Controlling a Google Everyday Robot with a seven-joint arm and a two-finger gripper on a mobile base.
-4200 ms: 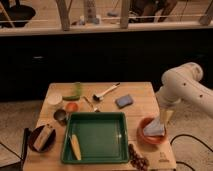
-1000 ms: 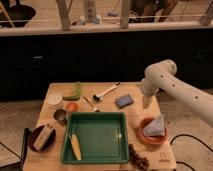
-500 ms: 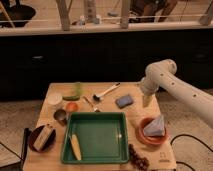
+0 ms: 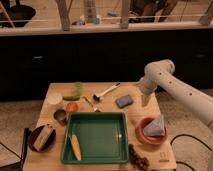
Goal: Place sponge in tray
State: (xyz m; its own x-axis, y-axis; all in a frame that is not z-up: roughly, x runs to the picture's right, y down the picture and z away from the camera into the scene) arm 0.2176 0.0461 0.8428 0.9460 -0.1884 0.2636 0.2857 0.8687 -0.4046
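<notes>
The sponge [image 4: 124, 101], a small flat blue-grey pad, lies on the wooden table behind the tray's far right corner. The tray [image 4: 98, 136] is deep green and rectangular, at the table's front middle, with a yellow corn cob [image 4: 75, 146] lying in its left side. My gripper [image 4: 145, 101] hangs down from the white arm [image 4: 165, 82], just right of the sponge and a little above the table, holding nothing that I can see.
An orange bowl [image 4: 145, 139] holding a pale blue cloth [image 4: 155, 126] stands right of the tray. Dark grapes [image 4: 137, 157] lie at the front. A dark plate with a tan block [image 4: 42, 137], a metal cup [image 4: 61, 116], a white cup [image 4: 54, 99] and a brush [image 4: 106, 92] lie to the left and behind.
Over the last four seconds the arm swung left from above the orange bowl to beside the sponge. In the last second it has barely moved. The sponge has not moved.
</notes>
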